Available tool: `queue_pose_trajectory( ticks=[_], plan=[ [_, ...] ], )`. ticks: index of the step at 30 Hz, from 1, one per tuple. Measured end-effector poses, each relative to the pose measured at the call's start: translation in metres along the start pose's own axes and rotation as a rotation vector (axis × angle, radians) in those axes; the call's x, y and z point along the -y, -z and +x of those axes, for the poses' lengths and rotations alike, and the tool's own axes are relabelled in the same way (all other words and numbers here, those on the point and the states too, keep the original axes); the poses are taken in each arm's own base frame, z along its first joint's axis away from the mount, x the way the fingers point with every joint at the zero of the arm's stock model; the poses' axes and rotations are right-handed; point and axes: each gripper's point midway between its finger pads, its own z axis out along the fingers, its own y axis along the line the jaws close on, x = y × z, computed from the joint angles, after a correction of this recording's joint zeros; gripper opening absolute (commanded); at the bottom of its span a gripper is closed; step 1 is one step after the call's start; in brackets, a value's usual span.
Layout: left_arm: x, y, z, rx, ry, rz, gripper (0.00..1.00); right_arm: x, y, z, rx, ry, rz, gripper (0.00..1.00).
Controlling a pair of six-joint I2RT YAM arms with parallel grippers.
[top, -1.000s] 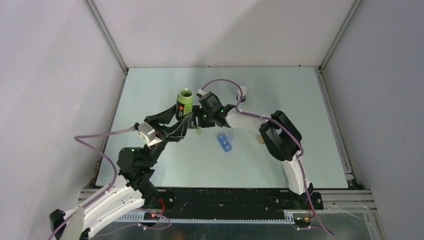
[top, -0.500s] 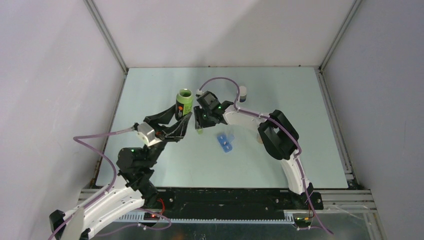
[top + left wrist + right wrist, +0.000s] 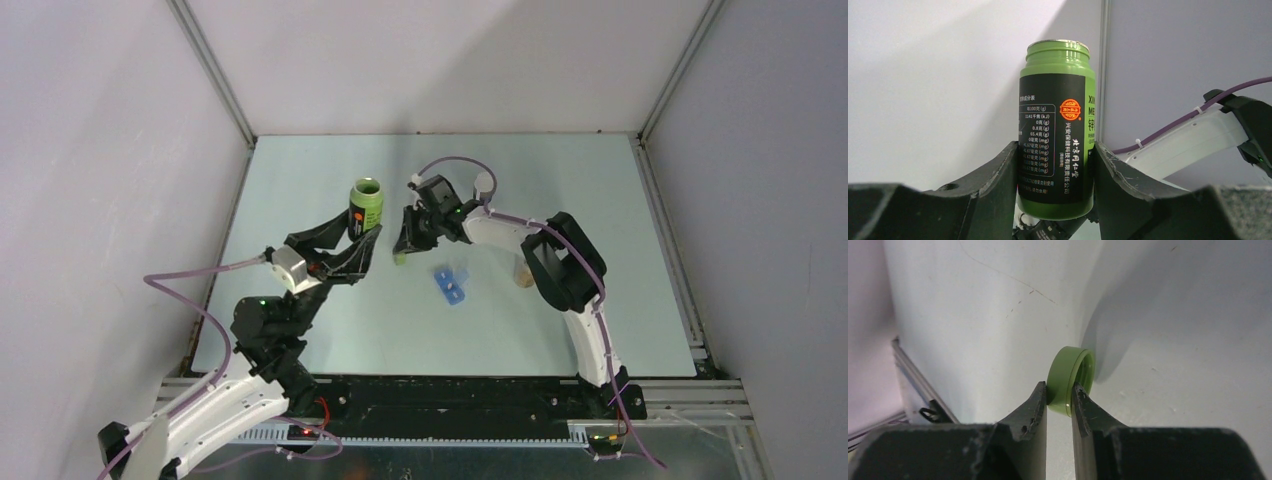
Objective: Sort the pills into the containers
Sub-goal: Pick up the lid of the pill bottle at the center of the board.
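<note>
- My left gripper (image 3: 1055,152) is clamped on the open green bottle (image 3: 1057,135), which is held upright left of centre, high above the table (image 3: 400,330). Its black label shows a round orange emblem, "1141千焦(kJ)", "65.4克(g)" and the cut-off letters "XIN" and "ME".
- The right wrist view shows my right gripper (image 3: 1058,392) pinching the green cap (image 3: 1071,380) on edge. From overhead the cap is a speck just right of the bottle, left of the blue pill organizer (image 3: 451,285).
- Compared with half a second ago, my right wrist sits further right and the bottle is unmoved.
</note>
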Motion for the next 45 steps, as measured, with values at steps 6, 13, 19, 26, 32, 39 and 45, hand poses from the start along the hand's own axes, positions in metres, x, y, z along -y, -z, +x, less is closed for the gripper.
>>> queue_pose_trajectory(
  ticks=[6, 13, 19, 26, 32, 39, 45],
  plan=[
    [0.000, 0.001, -0.001, 0.001, 0.000, -0.001, 0.00, 0.010, 0.004, -0.005, -0.002, -0.104, -0.118, 0.13],
    [0.000, 0.001, -0.001, 0.000, 0.000, -0.001, 0.00, 0.016, 0.007, -0.007, 0.007, -0.132, -0.154, 0.41],
    [0.000, 0.000, 0.000, 0.000, 0.001, 0.000, 0.00, 0.038, 0.011, -0.003, 0.024, -0.140, -0.028, 0.54],
    [0.000, 0.000, 0.003, -0.008, 0.003, 0.000, 0.00, 0.052, 0.018, -0.003, 0.047, -0.111, 0.092, 0.77],
    [0.000, 0.000, 0.003, -0.009, 0.006, 0.000, 0.00, 0.047, 0.023, -0.007, 0.075, 0.016, 0.215, 0.90],
    [0.000, -0.001, 0.003, -0.010, 0.006, 0.000, 0.00, 0.016, 0.022, -0.017, 0.123, 0.219, 0.316, 0.90],
    [0.000, 0.000, 0.003, -0.008, 0.006, 0.000, 0.00, 0.024, 0.005, -0.002, 0.075, 0.346, 0.415, 0.86]
  ],
)
